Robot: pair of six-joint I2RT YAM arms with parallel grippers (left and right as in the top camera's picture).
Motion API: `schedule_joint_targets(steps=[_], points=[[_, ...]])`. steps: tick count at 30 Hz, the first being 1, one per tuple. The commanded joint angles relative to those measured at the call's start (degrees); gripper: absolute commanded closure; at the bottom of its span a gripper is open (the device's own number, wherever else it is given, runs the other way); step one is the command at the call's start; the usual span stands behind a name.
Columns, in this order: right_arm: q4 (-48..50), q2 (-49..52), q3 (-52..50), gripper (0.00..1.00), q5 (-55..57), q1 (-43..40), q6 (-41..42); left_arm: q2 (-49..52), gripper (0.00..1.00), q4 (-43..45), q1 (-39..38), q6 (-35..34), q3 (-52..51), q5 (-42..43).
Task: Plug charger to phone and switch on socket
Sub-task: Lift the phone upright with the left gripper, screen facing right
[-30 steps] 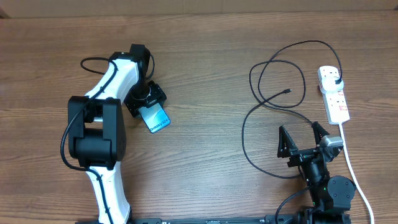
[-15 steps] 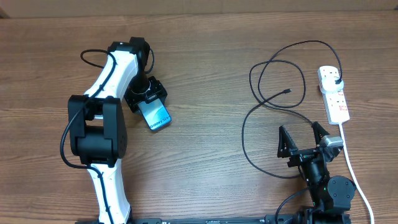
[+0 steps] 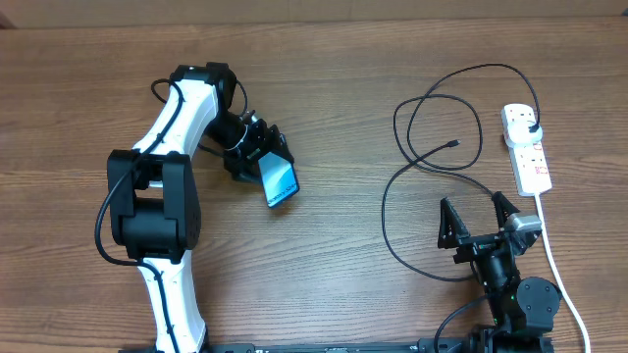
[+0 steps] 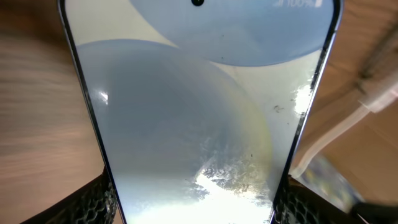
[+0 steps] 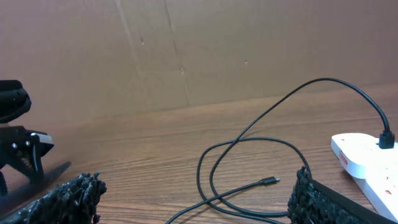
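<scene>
My left gripper [image 3: 263, 163] is shut on the phone [image 3: 279, 182], a slim phone with a glowing blue-teal screen, held left of the table's middle. The screen fills the left wrist view [image 4: 199, 106] between the two fingers. The charger, a thin black cable [image 3: 412, 172], lies in loops on the right, its connector tip [image 3: 453, 144] free on the wood. Its black plug [image 3: 531, 127] sits in the socket, a white power strip [image 3: 527, 149] at the far right. My right gripper [image 3: 479, 218] is open and empty near the front edge; the tip shows between its fingers [image 5: 271, 181].
The strip's white cord [image 3: 557, 270] runs down toward the front edge, right of the right arm. A brown cardboard wall [image 5: 186, 50] stands behind the table. Bare wood lies between the phone and the cable loops.
My left gripper has swung to the right with the phone in it, from about the left arm's side toward the table's middle. The right arm, cable and strip have not moved.
</scene>
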Motion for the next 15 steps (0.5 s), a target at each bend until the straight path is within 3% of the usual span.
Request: schedule_joint_targets(steps=[1, 15], points=[[0.3, 0.0, -0.6, 0.0, 0.2, 0.3, 0.1, 0.0, 0.29, -1.7, -0.1, 4.3, 1.7, 13.7], [0.3, 0.0, -0.6, 0.0, 0.2, 0.3, 0.1, 0.0, 0.3, -9.4, -0.1, 9.0, 1.7, 30.9]])
